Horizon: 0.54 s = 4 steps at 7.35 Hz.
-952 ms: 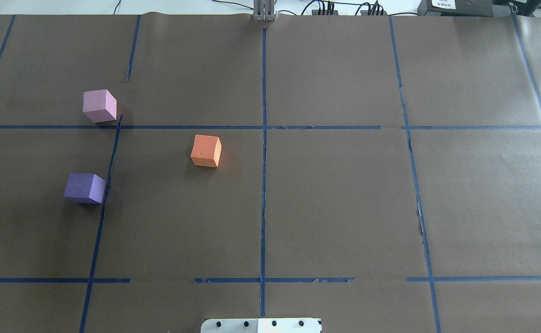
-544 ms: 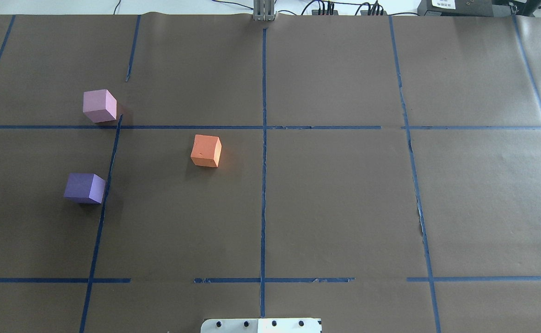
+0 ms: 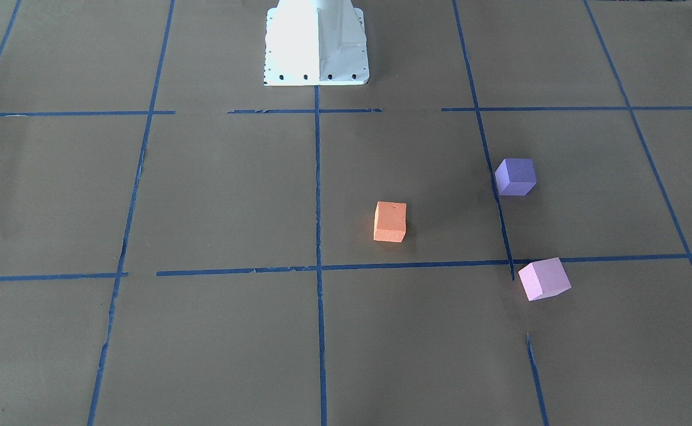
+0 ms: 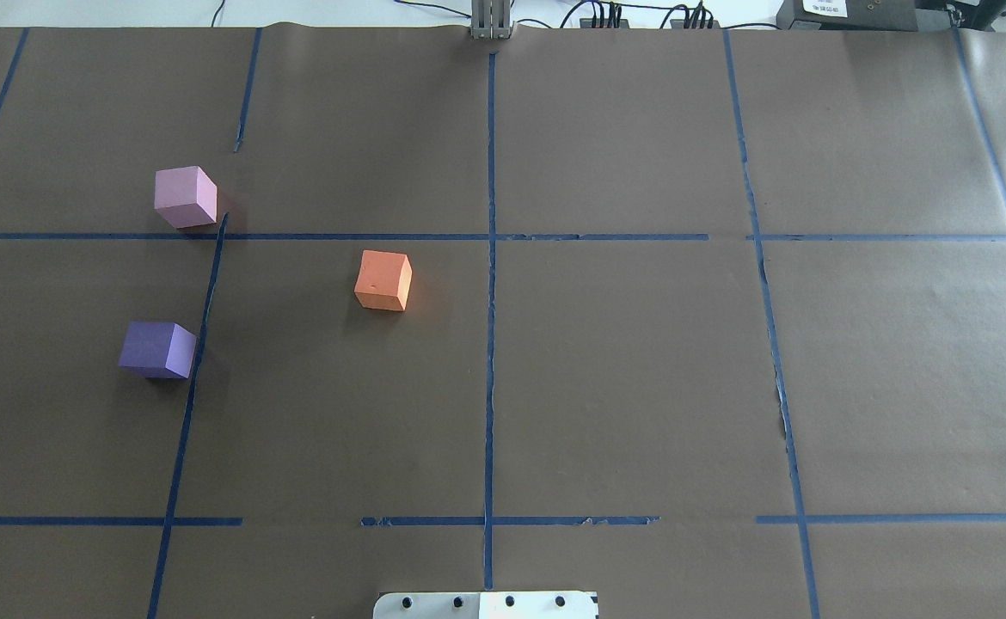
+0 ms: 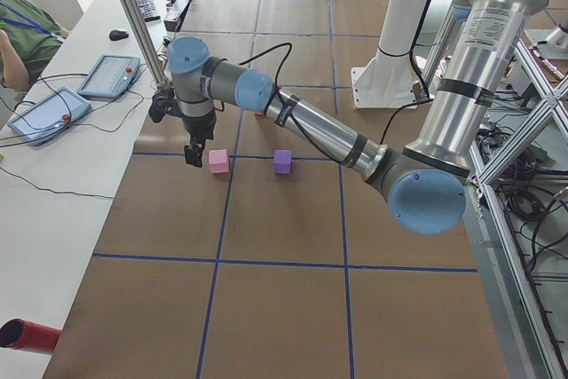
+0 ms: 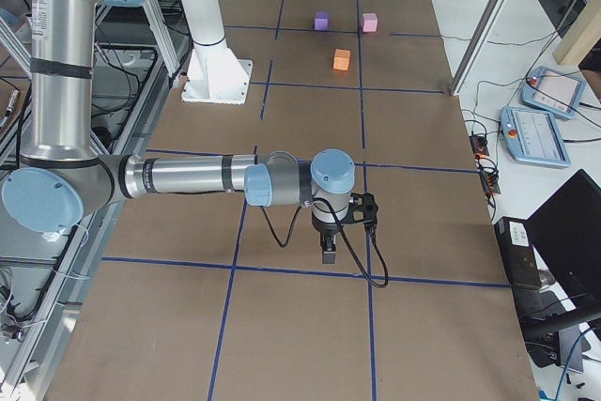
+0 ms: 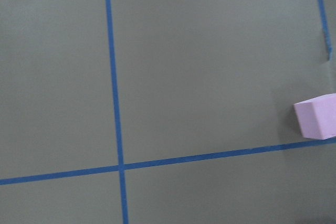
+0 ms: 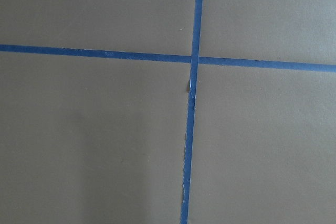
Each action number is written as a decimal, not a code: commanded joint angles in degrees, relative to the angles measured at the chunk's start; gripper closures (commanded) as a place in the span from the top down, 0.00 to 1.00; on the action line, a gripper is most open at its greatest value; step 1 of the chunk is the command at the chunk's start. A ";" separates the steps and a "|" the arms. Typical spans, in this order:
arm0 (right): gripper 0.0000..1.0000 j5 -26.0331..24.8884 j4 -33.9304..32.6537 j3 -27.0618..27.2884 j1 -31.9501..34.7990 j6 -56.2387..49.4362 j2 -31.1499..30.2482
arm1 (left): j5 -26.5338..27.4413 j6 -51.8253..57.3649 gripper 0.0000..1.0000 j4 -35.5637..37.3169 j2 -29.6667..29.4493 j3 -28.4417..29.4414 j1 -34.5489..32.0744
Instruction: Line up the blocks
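Three cubes lie apart on the brown paper, on my left side. The orange block (image 4: 383, 280) is nearest the centre line and also shows in the front view (image 3: 390, 222). The dark purple block (image 4: 157, 350) lies nearer my base. The pale pink block (image 4: 185, 197) lies farther out and shows at the right edge of the left wrist view (image 7: 316, 117). My left gripper (image 5: 193, 155) hangs high above the table, well clear of the pink block (image 5: 218, 161). My right gripper (image 6: 327, 253) hangs over bare paper far from the blocks. Both show only in side views, so I cannot tell whether they are open or shut.
Blue tape lines (image 4: 490, 258) divide the paper into squares. My white base plate (image 4: 486, 604) sits at the near edge. A white bench with teach pendants (image 5: 106, 75) runs along the far side, with a person (image 5: 27, 33) beside it.
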 commanded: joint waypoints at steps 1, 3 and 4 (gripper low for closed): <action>1.00 0.00 0.00 0.00 0.00 0.00 0.00 | 0.11 -11.89 1.00 1.77 -4.65 -4.15 8.38; 1.00 0.00 0.00 0.00 0.00 0.00 0.00 | 3.42 -19.71 1.00 1.33 -9.39 -4.85 15.93; 1.00 0.00 0.00 0.00 0.00 0.00 0.00 | 5.27 -24.46 1.00 0.72 -11.94 -5.20 20.76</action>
